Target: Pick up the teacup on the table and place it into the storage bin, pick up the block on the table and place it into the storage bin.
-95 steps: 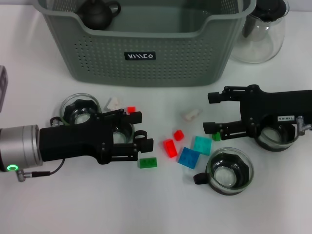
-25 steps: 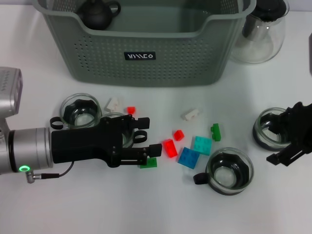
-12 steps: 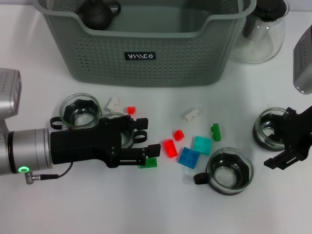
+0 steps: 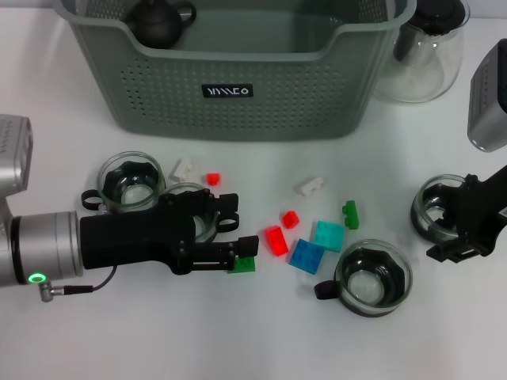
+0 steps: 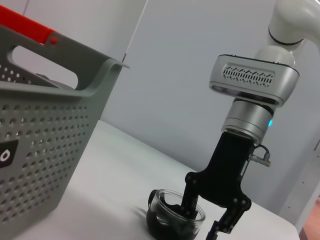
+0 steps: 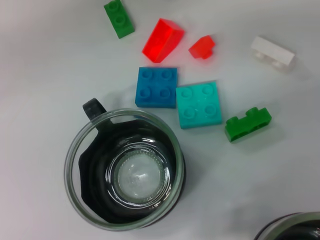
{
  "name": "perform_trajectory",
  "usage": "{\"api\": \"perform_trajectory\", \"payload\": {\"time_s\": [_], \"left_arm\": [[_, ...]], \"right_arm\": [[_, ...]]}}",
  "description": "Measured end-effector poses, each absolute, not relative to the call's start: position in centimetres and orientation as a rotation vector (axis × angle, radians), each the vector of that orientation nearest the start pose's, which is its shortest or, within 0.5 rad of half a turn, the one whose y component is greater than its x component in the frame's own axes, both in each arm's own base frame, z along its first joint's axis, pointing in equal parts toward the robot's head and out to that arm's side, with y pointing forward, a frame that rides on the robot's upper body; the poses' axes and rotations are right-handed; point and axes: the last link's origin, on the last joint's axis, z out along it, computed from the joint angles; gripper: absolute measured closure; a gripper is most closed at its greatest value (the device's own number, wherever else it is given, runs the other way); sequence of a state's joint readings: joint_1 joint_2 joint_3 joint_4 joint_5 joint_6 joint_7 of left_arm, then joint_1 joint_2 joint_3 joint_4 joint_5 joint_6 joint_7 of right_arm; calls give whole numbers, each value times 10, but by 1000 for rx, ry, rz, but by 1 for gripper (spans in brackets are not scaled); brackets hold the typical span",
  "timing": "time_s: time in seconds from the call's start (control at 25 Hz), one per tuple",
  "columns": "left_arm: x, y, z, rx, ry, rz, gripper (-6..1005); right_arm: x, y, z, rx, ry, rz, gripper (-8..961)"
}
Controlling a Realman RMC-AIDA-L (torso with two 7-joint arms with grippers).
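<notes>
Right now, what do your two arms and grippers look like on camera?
Both grippers are matte black with angular jaws. The left gripper sits on a silver cylindrical wrist with a glowing green ring light and a thin black cable. The right gripper hangs from a silver wrist below a white-and-grey joint housing with a slotted vent and a small blue-green light.

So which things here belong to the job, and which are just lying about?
Job: storage bin; glass teacups; blocks; left pincer by a green block; right pincer at a teacup.
Lying about: glass pitcher; black teapot inside the bin.
</notes>
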State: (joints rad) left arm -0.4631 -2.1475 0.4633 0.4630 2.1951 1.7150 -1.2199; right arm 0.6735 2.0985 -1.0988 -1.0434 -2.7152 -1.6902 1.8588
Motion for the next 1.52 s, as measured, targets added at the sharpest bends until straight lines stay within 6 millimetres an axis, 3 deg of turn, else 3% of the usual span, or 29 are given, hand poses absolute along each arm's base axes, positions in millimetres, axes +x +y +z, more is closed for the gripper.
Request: {"api": "perform_trajectory", "payload": {"time_s": [0.12,0.28,0.44,1.24,1.36,1.52], "left_arm": [[-279,260,-48,-2786,-801,-929,139],[-279,260,-48,-2785,-802,-927,139],[-279,259,-48,-2784,-804,-926,139],[-279,259,-49,-2783,-807,-928,139],[-279,259,-49,-2784,-809,-930,139],[-279,259,-49,-2784,-811,-931,139]], "right_arm": [[239,341,-1,-2980,522,-698,478],[239,341,-1,-2980,530,-688,712],[241,343,1,-2970,548,-670,873],[232,338,41,-2970,585,-499,898],[223,335,51,-2982,571,-457,898],[198,333,65,-3018,508,-323,898]]}}
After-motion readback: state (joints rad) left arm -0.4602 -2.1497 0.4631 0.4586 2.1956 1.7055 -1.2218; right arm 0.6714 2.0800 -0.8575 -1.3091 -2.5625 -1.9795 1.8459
